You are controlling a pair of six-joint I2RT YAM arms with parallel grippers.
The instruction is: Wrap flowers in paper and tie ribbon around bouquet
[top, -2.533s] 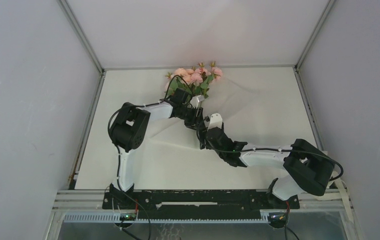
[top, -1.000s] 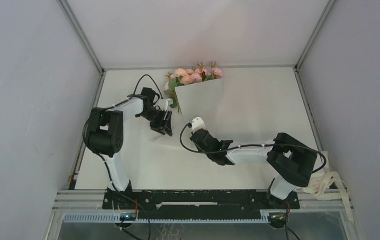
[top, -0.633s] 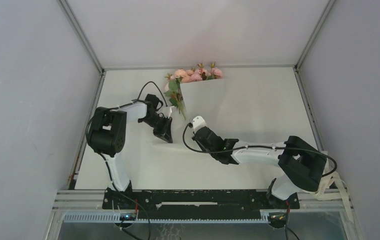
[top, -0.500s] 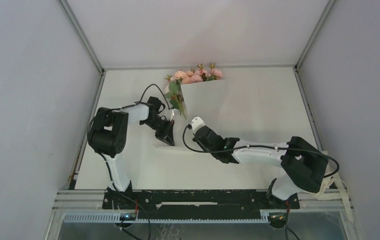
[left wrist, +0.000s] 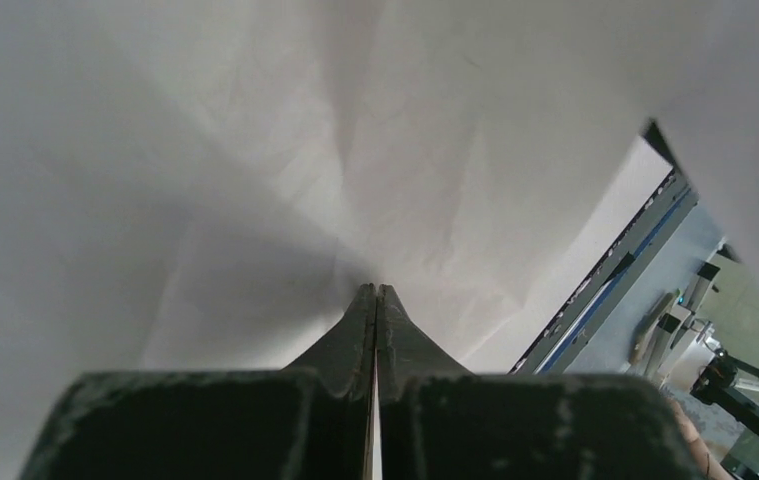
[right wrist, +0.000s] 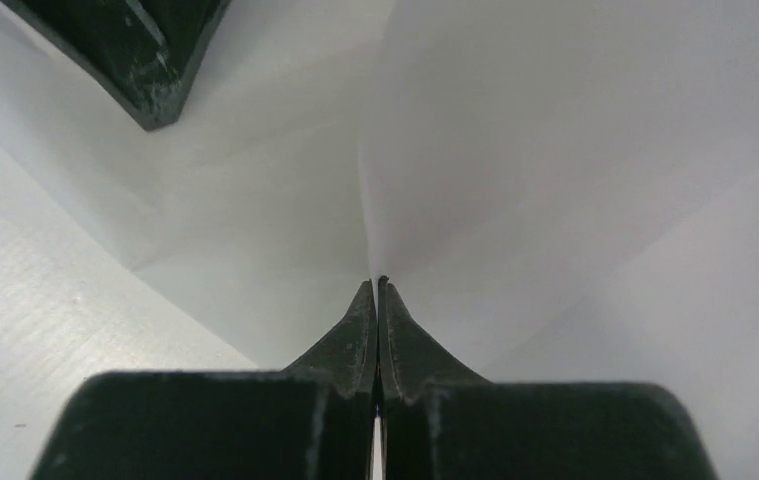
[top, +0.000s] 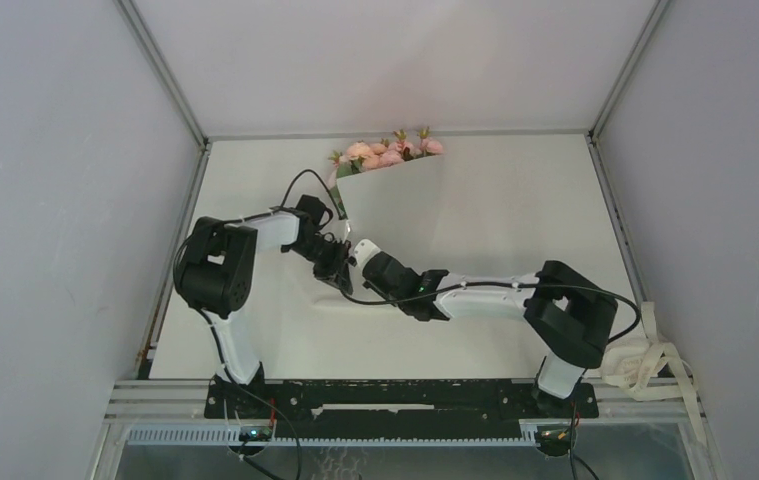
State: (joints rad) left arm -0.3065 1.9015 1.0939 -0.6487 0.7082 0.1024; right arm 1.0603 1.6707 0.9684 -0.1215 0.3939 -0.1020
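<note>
The left gripper (left wrist: 376,292) is clenched, its two fingers pressed flat together. The creases of the paper (top: 400,205) meet exactly at its tips, so it seems to pinch a thin layer of the sheet. The right gripper (right wrist: 376,285) is closed in the same way on an edge of the paper, which stands up from its tips as a sharp fold. The two grippers are close beside each other, at the near left end of the folded sheet.

From there the paper goes toward the far side of the tabletop (top: 525,260) as a wide flap laid over the stems. The flowers (top: 387,152) lie at the far edge, and only the pink heads and some leaves come out beyond the paper. The ribbon (top: 643,360) lies in loose loops beyond the near right corner of the tabletop, well apart from both grippers.

I judge that the wrapping is about halfway done. One flap covers the bunch, but the cone is not yet closed, and the tying is not begun.

Only the top view shows the flowers, the ribbon and both arms, but there the fingers are too small to read. The wrist views show the two pinches clearly and no flowers. The right wrist view also shows a dark finger of the left gripper, near the fold.
</note>
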